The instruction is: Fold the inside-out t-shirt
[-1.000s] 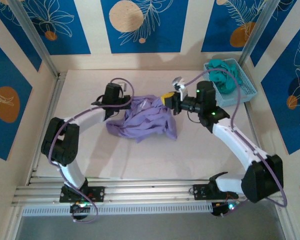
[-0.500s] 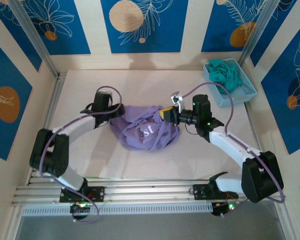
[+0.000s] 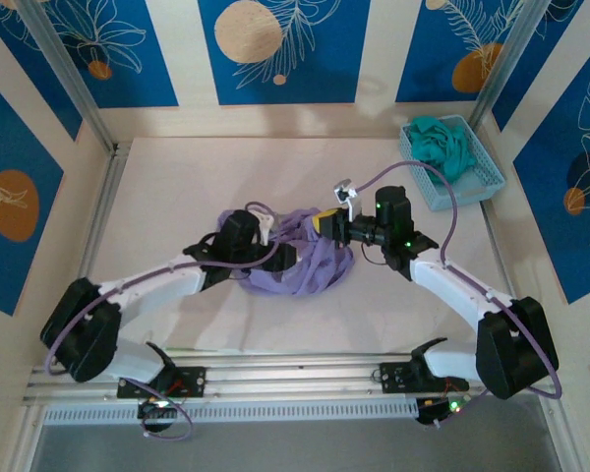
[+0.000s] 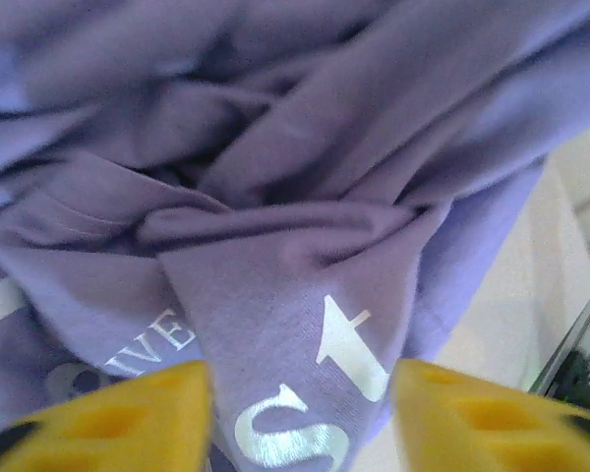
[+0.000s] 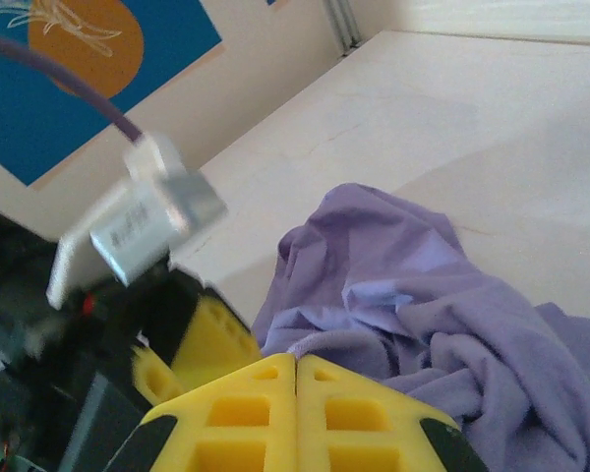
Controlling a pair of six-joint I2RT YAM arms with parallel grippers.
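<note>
We see the left gripper (image 4: 295, 379) half-parted over the crumpled inside-out t-shirt (image 4: 305, 197), with printed cloth lying in the gap, while the right gripper (image 5: 296, 362) is clenched tight at the t-shirt's right edge, mid-counter (image 3: 177, 177), though whether it pinches fabric we cannot tell.

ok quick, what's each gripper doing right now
left gripper: open, jaws apart around a printed fold of the lavender t-shirt
right gripper: shut, pinching the t-shirt's edge
</note>
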